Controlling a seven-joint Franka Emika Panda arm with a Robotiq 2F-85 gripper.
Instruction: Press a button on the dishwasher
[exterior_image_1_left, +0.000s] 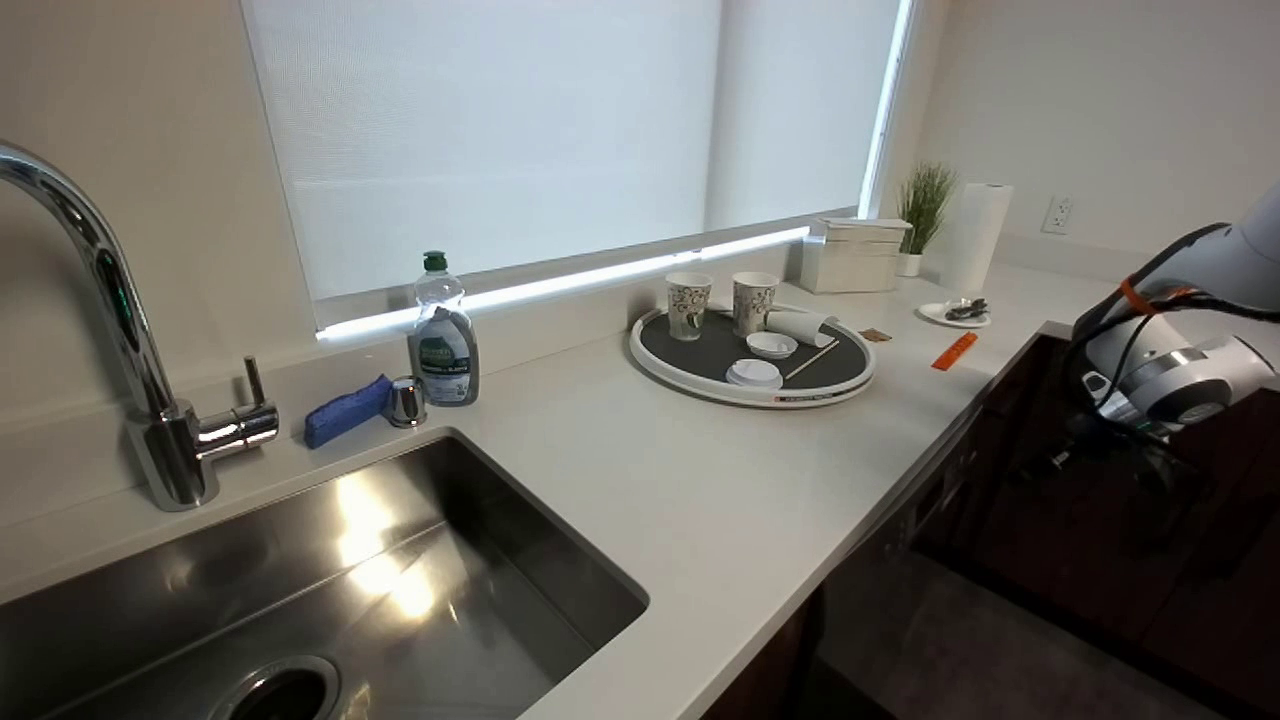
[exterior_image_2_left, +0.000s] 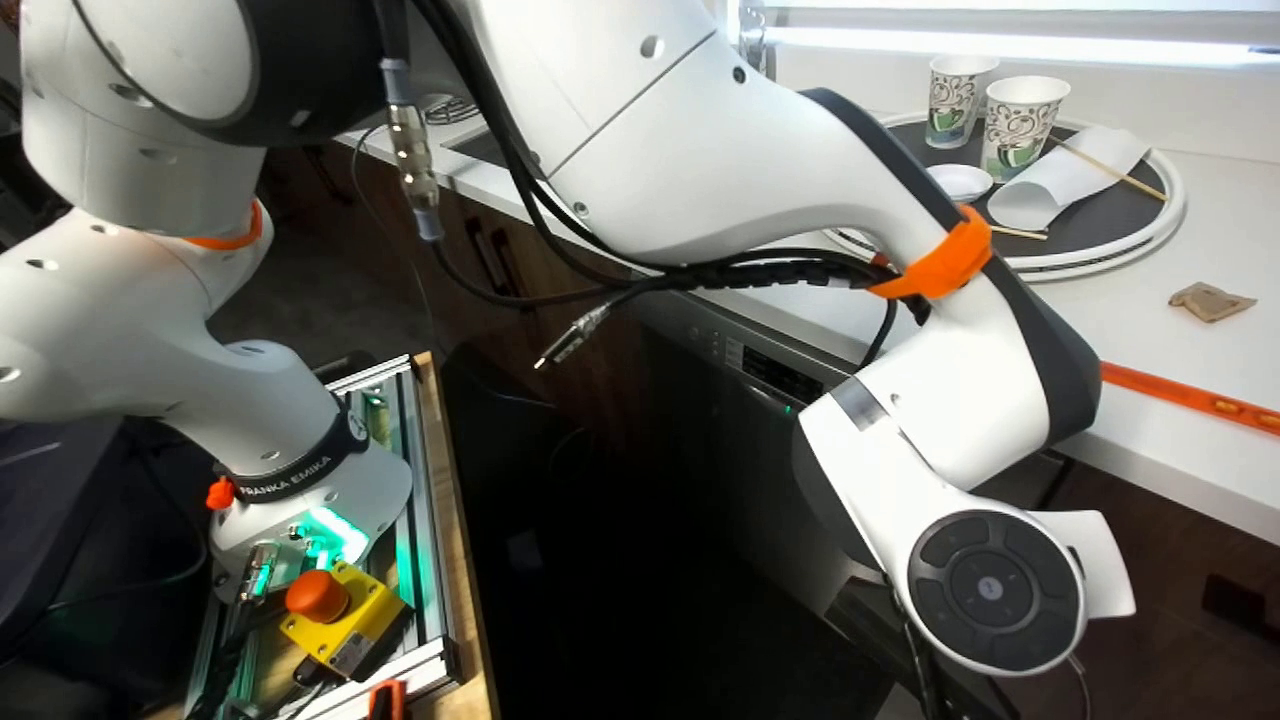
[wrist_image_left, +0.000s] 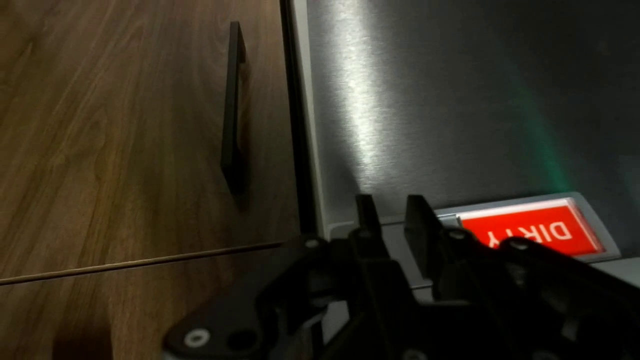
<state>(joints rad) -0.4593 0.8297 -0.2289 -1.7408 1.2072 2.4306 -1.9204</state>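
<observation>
The dishwasher has a dark brushed-steel front (wrist_image_left: 450, 100) in the wrist view. In an exterior view its control strip (exterior_image_2_left: 780, 375) shows under the counter edge, with a black display, small buttons and a green light. A red sign marked DIRTY (wrist_image_left: 537, 230) sits in a grey holder on the front, upside down in the wrist view. My gripper (wrist_image_left: 391, 210) is open a little, with nothing between its fingers. It is in front of the grey holder's plain end; I cannot tell if it touches. It is dim in an exterior view, and the arm mostly hides it in the other.
A brown cabinet (wrist_image_left: 150, 125) with a black handle (wrist_image_left: 232, 100) adjoins the dishwasher. The white counter (exterior_image_1_left: 700, 480) overhangs it and bears a round tray (exterior_image_1_left: 660, 370) with cups and an orange level (exterior_image_1_left: 955, 351). The steel sink (exterior_image_1_left: 520, 560) is farther along. Cables hang along the arm (exterior_image_2_left: 780, 160).
</observation>
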